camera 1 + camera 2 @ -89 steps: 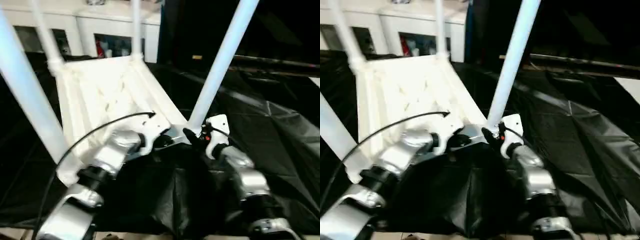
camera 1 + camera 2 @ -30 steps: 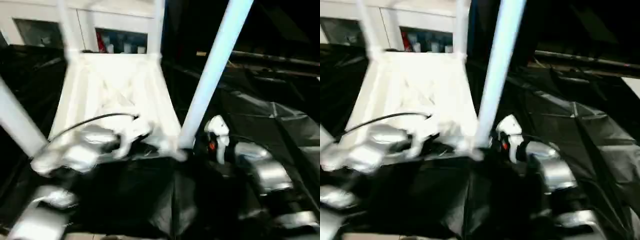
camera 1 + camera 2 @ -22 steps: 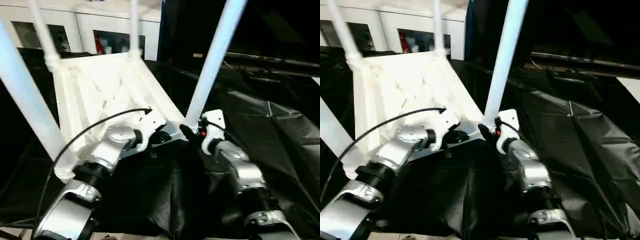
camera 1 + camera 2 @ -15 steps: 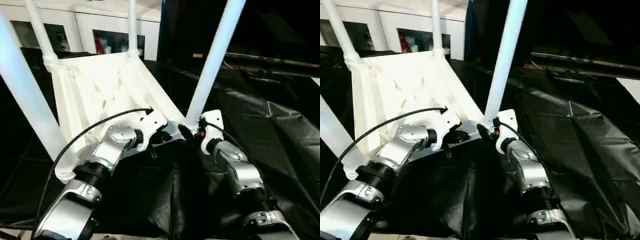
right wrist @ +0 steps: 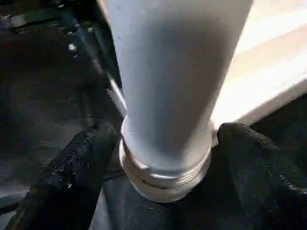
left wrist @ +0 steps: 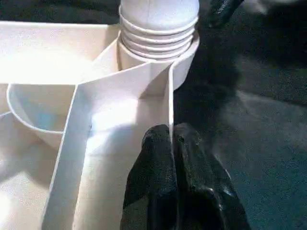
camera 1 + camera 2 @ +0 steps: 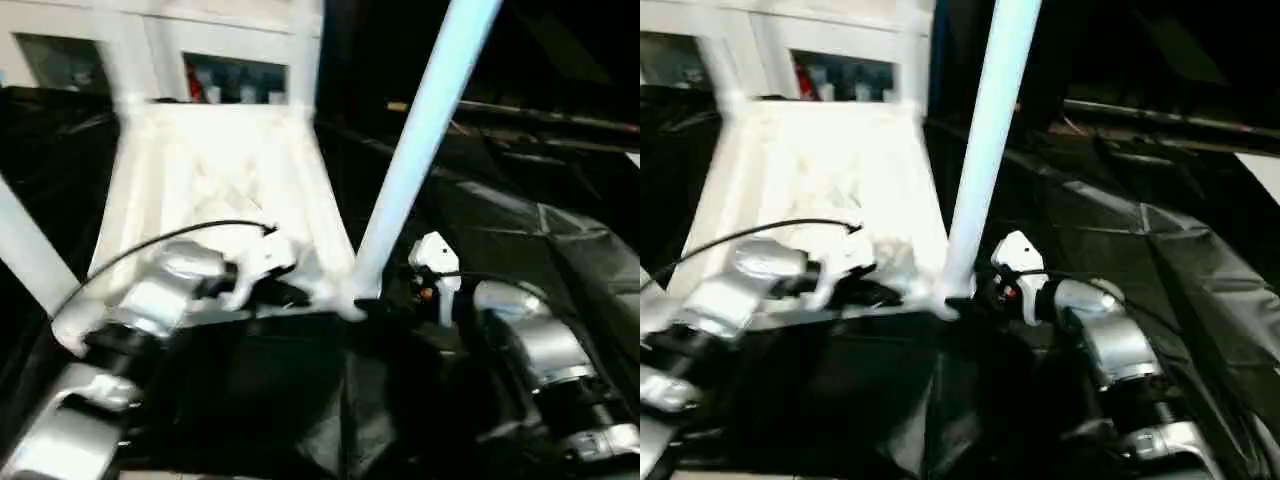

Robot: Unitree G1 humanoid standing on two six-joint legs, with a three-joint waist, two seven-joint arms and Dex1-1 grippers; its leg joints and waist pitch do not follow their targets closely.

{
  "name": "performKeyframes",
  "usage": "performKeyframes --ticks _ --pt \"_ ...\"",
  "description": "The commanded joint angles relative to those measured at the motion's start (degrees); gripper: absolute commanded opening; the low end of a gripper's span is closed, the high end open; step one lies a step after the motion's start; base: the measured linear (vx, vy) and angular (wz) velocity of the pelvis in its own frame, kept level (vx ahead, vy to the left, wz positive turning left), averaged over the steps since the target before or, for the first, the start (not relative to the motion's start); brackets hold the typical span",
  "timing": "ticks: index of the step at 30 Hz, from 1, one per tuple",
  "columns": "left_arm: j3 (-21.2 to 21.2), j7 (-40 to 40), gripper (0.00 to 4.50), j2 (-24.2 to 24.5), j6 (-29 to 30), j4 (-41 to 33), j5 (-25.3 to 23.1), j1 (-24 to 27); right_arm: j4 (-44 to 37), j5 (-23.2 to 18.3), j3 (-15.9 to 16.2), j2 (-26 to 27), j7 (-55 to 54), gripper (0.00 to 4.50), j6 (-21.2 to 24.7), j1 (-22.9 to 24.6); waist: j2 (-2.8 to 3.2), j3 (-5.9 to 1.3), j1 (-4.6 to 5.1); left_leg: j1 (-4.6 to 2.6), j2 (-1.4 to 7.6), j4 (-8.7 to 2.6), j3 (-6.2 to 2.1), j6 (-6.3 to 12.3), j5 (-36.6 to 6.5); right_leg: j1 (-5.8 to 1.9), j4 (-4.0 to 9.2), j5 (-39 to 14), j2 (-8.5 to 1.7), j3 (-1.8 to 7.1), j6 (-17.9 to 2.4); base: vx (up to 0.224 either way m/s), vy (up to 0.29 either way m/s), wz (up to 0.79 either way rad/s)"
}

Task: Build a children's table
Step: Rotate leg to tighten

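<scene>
The children's table lies upside down, its ribbed white top [image 7: 215, 175] facing up on black sheeting. Its tube legs stand in the corner sockets; the near right leg [image 7: 420, 150] rises steeply. My left gripper [image 7: 300, 292] sits at the top's near edge, beside that leg. In the left wrist view its fingers [image 6: 158, 177] are shut on a thin upright rib of the top [image 6: 120, 120], just behind the leg's ribbed collar [image 6: 158, 38]. My right gripper [image 5: 168, 139] is open, one finger [image 5: 81, 167] on each side of the leg's collared end [image 5: 165, 177].
Crumpled black sheeting [image 7: 540, 250] covers the work surface all round. A white cabinet [image 7: 230, 30] stands behind the table. A black cable [image 7: 170, 240] arcs over my left forearm. A dark bar [image 7: 1160, 115] runs across the back right.
The table and my arms have shifted and blurred. Both grippers stay at the table's near right corner, the left on the rib and the right around the leg's base.
</scene>
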State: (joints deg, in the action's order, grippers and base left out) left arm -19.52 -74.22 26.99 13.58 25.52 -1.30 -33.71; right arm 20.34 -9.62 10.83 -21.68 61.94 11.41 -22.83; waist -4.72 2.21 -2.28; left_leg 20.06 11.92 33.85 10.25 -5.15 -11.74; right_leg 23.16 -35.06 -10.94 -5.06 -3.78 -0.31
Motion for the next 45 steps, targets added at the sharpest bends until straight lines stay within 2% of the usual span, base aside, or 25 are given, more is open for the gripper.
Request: performKeyframes --ticks 1,2,3,13,16,17,18,20,23,25,26,27,29,30,31,32,33,34,35,36,38,40,43,44,45 --pt "-3.47 -0.85 0.00 -0.24 1.17 1.01 -1.48 1.68 -0.22 -0.51 0.36 -1.02 1.65 3.80 1.20 -0.77 0.43 -2.69 0.02 -0.25 1.66 -4.22 0.02 2.63 -9.33 -2.70 3.57 -8.48 -2.86 2.67 -14.14 0.000 0.000 0.00" --pt "-3.47 -0.85 0.00 -0.24 1.17 1.01 -1.48 1.68 -0.22 -0.51 0.36 -1.02 1.65 3.80 1.20 -0.77 0.43 -2.69 0.02 -0.25 1.66 -4.22 0.02 2.63 -9.33 -2.70 3.57 -8.48 -2.86 2.67 -14.14 0.000 0.000 0.00" --pt "-3.47 -0.17 0.00 -0.37 1.32 0.93 -1.75 1.61 0.29 -0.76 0.58 -0.85 1.88 3.65 1.41 -1.13 0.05 -2.76 0.02 -0.11 1.67 -4.24 -0.05 2.27 -9.14 -2.82 3.54 -8.78 -2.95 2.63 -13.70 0.000 0.000 0.00" --pt "-2.40 1.75 0.00 -1.13 1.71 0.53 -1.52 2.05 0.05 -0.79 1.11 0.14 2.24 2.80 2.72 -0.88 -0.18 -2.87 -0.14 -0.03 1.53 -3.97 0.08 3.07 -6.28 -2.87 3.27 -6.79 -2.95 2.65 -13.57 0.000 0.000 0.00" --pt "-1.53 4.91 0.00 -2.36 1.57 1.84 -1.96 1.56 0.13 -0.86 0.47 1.30 -0.16 2.75 3.33 0.01 -0.30 -2.69 -0.21 -0.11 1.56 -4.11 0.07 2.44 -8.14 -2.71 3.73 -10.32 -3.01 2.65 -12.70 0.000 0.000 0.00" --pt "-1.12 7.02 0.00 -3.50 1.92 2.35 -2.19 1.33 0.57 -0.65 -0.15 2.44 -2.72 2.73 3.58 0.66 -0.08 -2.55 -0.32 -0.28 1.63 -4.24 0.05 1.88 -9.67 -2.46 4.04 -12.65 -3.07 2.69 -12.12 0.000 0.000 0.00" --pt "-1.12 7.02 0.00 -3.50 1.92 2.35 -2.19 1.33 0.57 -0.65 -0.15 2.44 -2.72 2.73 3.58 0.66 -0.17 -2.38 -0.34 -0.43 1.65 -4.35 0.01 1.20 -11.62 -2.26 4.42 -15.46 -3.06 2.68 -11.43 0.000 0.000 0.00" --pt "-0.42 12.50 0.00 -6.90 3.22 3.50 -2.83 0.49 2.12 0.67 -1.80 5.64 -10.68 2.72 3.97 1.48 -0.24 -2.39 -0.23 -0.18 1.62 -4.55 -0.20 0.25 -12.83 -2.36 4.71 -18.57 -3.14 2.65 -10.02 0.000 0.000 0.00" --pt "0.28 18.44 0.00 -11.26 4.57 5.38 -3.34 -1.02 2.97 1.70 -3.76 10.06 -20.29 2.72 5.73 2.12 0.00 -2.28 0.06 -0.23 1.45 -4.72 -0.50 -1.33 -15.11 -2.06 5.39 -24.52 -3.27 2.51 -7.53 0.000 0.000 0.00" --pt "0.28 21.50 0.00 -14.56 5.54 6.76 -3.49 -2.09 3.94 2.15 -5.79 13.93 -28.29 2.72 6.97 1.95 -0.21 -2.31 0.23 -0.21 1.37 -4.77 -0.64 -1.42 -15.63 -1.98 5.68 -26.35 -3.23 2.46 -6.34 0.000 0.000 0.00" --pt "0.11 22.32 0.00 -15.68 5.73 7.22 -3.59 -2.44 4.57 2.24 -6.66 15.25 -31.14 2.72 7.24 1.66 0.14 -2.41 0.38 -0.28 1.32 -4.75 -0.66 -1.62 -15.75 -1.76 5.83 -26.31 -3.19 2.50 -6.07 0.000 0.000 0.00" --pt "-0.08 23.21 0.00 -16.69 5.76 7.61 -3.79 -2.74 5.20 2.46 -7.38 16.43 -33.62 2.72 7.19 1.30 -0.01 -2.39 0.46 -0.12 1.29 -4.84 -0.75 -1.56 -15.73 -1.85 5.83 -26.09 -3.16 2.42 -5.89 0.000 0.000 0.00" --pt "-1.20 24.88 0.00 -19.51 5.22 8.20 -4.53 -3.28 7.10 3.87 -8.06 19.38 -39.71 2.72 6.19 0.04 0.22 -2.51 0.60 -0.18 1.30 -4.81 -0.70 -1.74 -15.45 -1.65 5.75 -24.52 -3.07 2.50 -6.03 0.000 0.000 0.00" --pt "-1.59 24.92 0.00 -20.20 5.09 8.19 -4.68 -3.29 7.21 4.22 -7.76 20.20 -40.44 2.72 5.53 -0.19 0.58 -2.56 0.70 0.00 1.31 -4.93 -0.83 -1.89 -15.07 -1.89 5.56 -22.93 -3.04 2.48 -6.26 0.000 0.000 0.00" --pt "-1.59 24.92 0.00 -20.20 5.09 8.19 -4.68 -3.29 7.21 4.22 -7.76 20.20 -40.44 2.72 5.53 -0.19 0.45 -2.61 0.73 0.05 1.31 -4.92 -0.76 -1.82 -14.82 -1.98 5.54 -21.93 -2.98 2.48 -6.32 0.000 0.000 0.00" --pt "-2.10 24.43 0.00 -20.83 4.97 8.16 -5.06 -3.11 6.48 4.68 -6.80 21.13 -39.96 3.07 4.09 -0.14 0.35 -2.72 0.66 0.02 1.32 -4.82 -0.64 -1.41 -14.18 -2.03 5.30 -19.33 -2.89 2.57 -6.84 0.000 0.000 0.00" --pt "-2.10 24.43 0.00 -20.83 4.97 8.16 -5.06 -3.11 6.48 4.68 -6.80 21.13 -39.96 3.07 4.09 -0.14 0.70 -2.82 0.69 0.05 1.33 -4.77 -0.55 -1.13 -13.25 -2.14 5.03 -15.96 -2.80 2.64 -7.73 0.000 0.000 0.00" --pt "-2.21 24.31 0.00 -20.78 4.91 8.20 -5.15 -3.09 6.31 4.85 -6.52 21.09 -39.64 3.07 3.72 -0.13 0.61 -2.83 0.70 0.16 1.33 -4.76 -0.54 -0.96 -12.72 -2.28 4.83 -14.47 -2.74 2.62 -8.13 0.000 0.000 0.00" --pt "-2.40 24.09 0.00 -20.71 4.80 8.27 -5.30 -3.05 6.03 5.13 -6.05 21.04 -39.11 3.42 3.10 -0.12 0.84 -2.89 0.67 0.15 1.29 -4.72 -0.46 -0.68 -11.93 -2.42 4.64 -12.10 -2.66 2.61 -8.91 0.000 0.000 0.00" --pt "-2.55 23.49 0.00 -19.81 4.54 8.24 -5.54 -2.91 4.80 4.38 -4.67 20.17 -34.82 3.43 3.20 -0.21 0.77 -2.91 0.65 0.20 1.24 -4.65 -0.41 -0.26 -11.52 -2.59 4.49 -10.94 -2.69 2.61 -9.51 0.000 0.000 0.00" --pt "-2.55 23.49 0.00 -19.81 4.54 8.24 -5.54 -2.91 4.80 4.38 -4.67 20.17 -34.82 3.53 3.20 -0.21 0.84 -2.95 0.61 0.22 1.27 -4.59 -0.36 0.38 -10.89 -2.72 4.37 -9.76 -2.71 2.63 -10.19 0.000 0.000 0.00" --pt "-2.34 21.02 0.00 -17.74 3.66 7.66 -5.16 -2.65 3.72 4.39 -3.56 17.36 -30.36 3.68 2.94 -0.62 1.09 -2.84 0.55 0.09 1.31 -4.69 -0.37 0.41 -11.39 -2.72 4.51 -10.40 -2.72 2.61 -10.53 0.000 0.000 0.00" --pt "-1.61 16.78 0.00 -14.55 1.83 6.84 -4.23 -2.27 2.13 3.52 -2.86 11.78 -22.28 3.68 1.85 -0.71 0.95 -2.77 0.60 0.26 1.31 -4.59 -0.30 1.29 -12.20 -2.90 4.58 -11.19 -2.73 2.64 -10.63 0.000 0.000 0.00" --pt "-1.43 14.21 0.00 -13.45 -0.39 6.40 -3.35 -1.92 1.53 3.07 -2.70 9.95 -19.45 3.68 1.52 -0.47 0.54 -2.80 0.50 0.24 1.32 -4.51 -0.30 1.77 -11.83 -2.99 4.68 -11.46 -2.83 2.62 -10.76 0.000 0.000 0.00" --pt "-1.37 13.10 0.00 -13.00 -1.40 6.22 -2.96 -1.76 1.28 2.91 -2.64 9.23 -18.33 3.68 1.40 -0.37 0.74 -2.82 0.41 0.17 1.39 -4.47 -0.26 2.08 -11.38 -2.90 4.52 -11.07 -2.85 2.70 -11.06 0.000 0.000 0.00"
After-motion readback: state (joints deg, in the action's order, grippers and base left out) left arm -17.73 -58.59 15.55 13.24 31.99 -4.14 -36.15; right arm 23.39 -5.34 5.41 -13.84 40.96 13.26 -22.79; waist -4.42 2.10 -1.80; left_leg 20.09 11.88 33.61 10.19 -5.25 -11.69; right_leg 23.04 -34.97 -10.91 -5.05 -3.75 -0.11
